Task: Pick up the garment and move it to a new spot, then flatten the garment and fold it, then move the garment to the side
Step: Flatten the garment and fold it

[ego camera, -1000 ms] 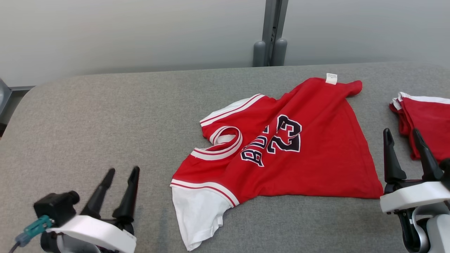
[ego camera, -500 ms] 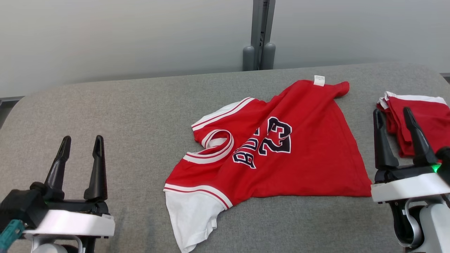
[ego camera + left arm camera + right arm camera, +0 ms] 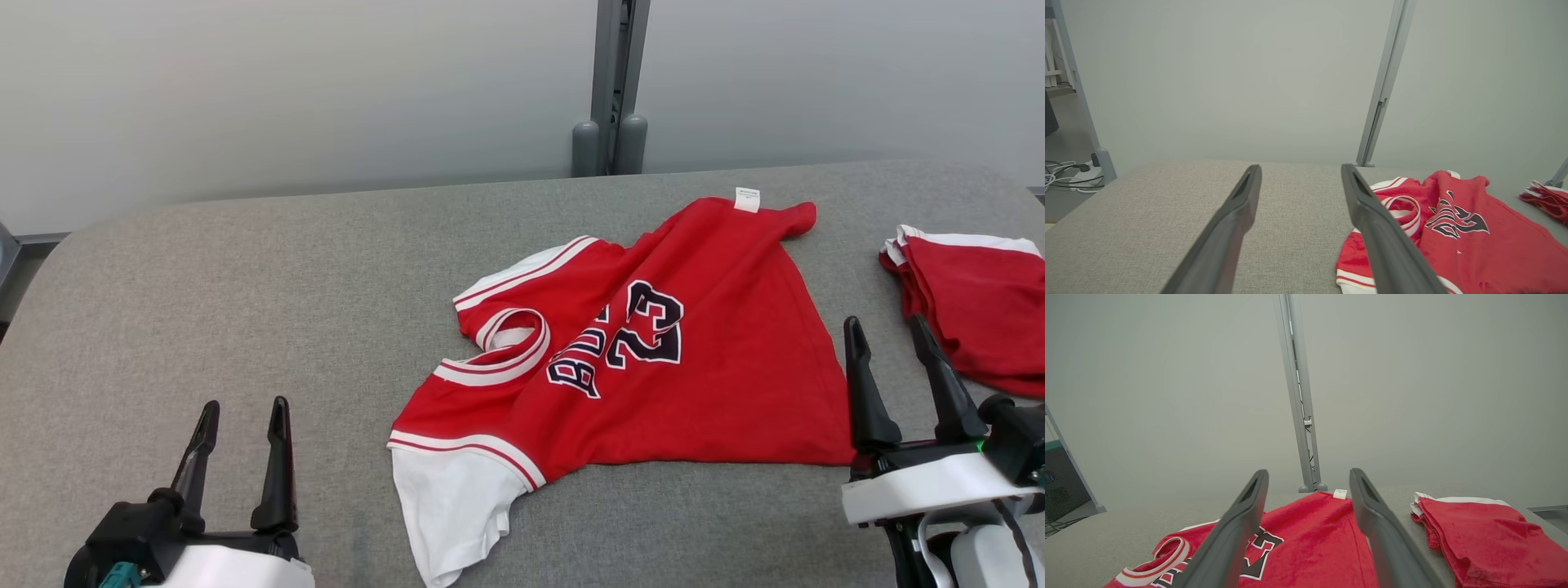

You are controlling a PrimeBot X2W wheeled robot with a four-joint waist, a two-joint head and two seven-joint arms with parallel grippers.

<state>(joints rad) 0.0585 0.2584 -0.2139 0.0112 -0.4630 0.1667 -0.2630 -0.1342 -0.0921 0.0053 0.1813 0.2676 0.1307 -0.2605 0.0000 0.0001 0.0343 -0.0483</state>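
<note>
Red pile [image 3: 971, 310] running off my head view's right edge, jersey [image 3: 735, 384] lettering [image 3: 575, 371] half lost in a crease so I can't read the word, white tag [image 3: 747, 199] print too small for me, left gripper [image 3: 245, 406] body cut by the bottom edge, jersey's near hem cut off in both wrist views.

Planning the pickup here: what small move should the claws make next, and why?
Probably ease the right claw onto the jersey, at the hem corner beside it: the cloth lies rumpled and untouched, and the left claw is open too.

Head view high over table [image 3: 245, 269], wrist views low facing wall [image 3: 1208, 81], all sharing red jersey [image 3: 718, 367]
</note>
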